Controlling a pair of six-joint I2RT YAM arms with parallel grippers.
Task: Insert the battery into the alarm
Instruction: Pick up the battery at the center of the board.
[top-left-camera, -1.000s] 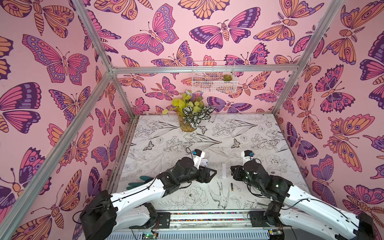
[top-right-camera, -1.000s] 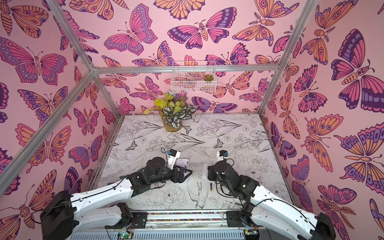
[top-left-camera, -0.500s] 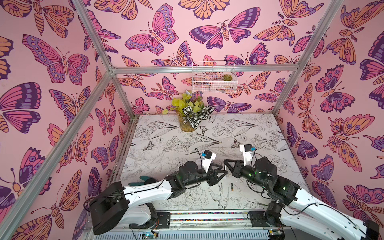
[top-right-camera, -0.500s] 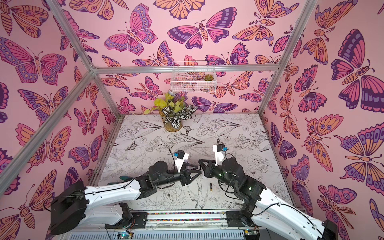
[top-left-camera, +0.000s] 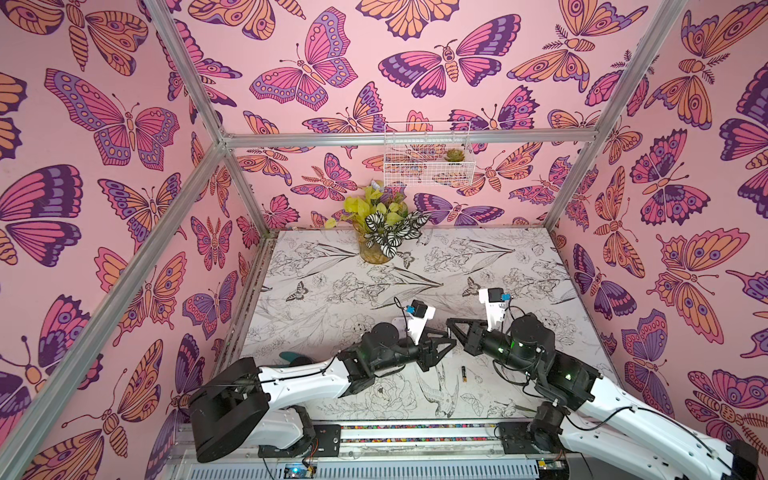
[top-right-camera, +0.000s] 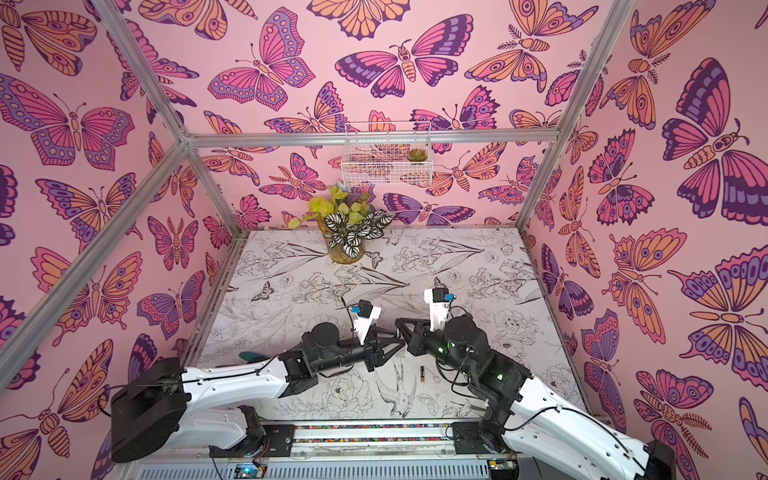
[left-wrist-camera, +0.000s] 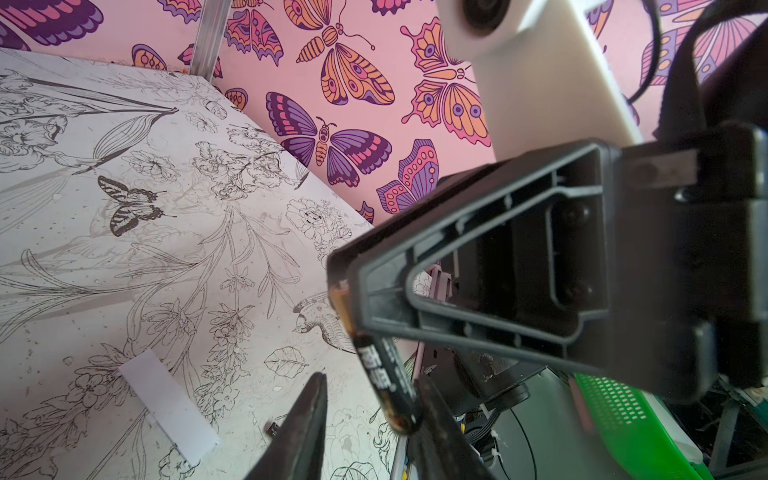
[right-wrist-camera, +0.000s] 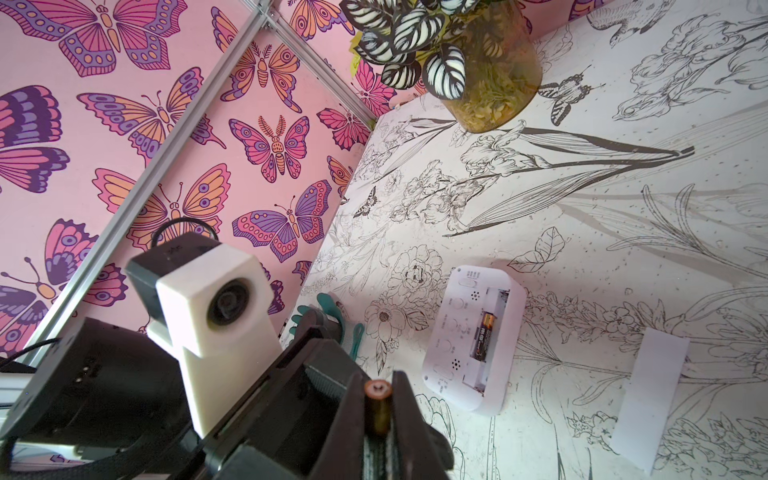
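The right gripper (right-wrist-camera: 378, 388) is clamped on a battery (left-wrist-camera: 380, 370) over the middle of the table (top-left-camera: 332, 282). The left gripper (left-wrist-camera: 372, 380) just has its jaws loosely around the free end: one finger (left-wrist-camera: 432, 415) sits against it and the other finger (left-wrist-camera: 307, 415) shows a clear gap, so no real grip there. The alarm (right-wrist-camera: 473, 340) lies back-up on the table at roughly 9 o'clock from the white cover strip (right-wrist-camera: 648, 395), compartment open with one cell (right-wrist-camera: 484, 336) seated. A loose battery (top-left-camera: 464, 373) lies at about 6 o'clock from where the tips meet.
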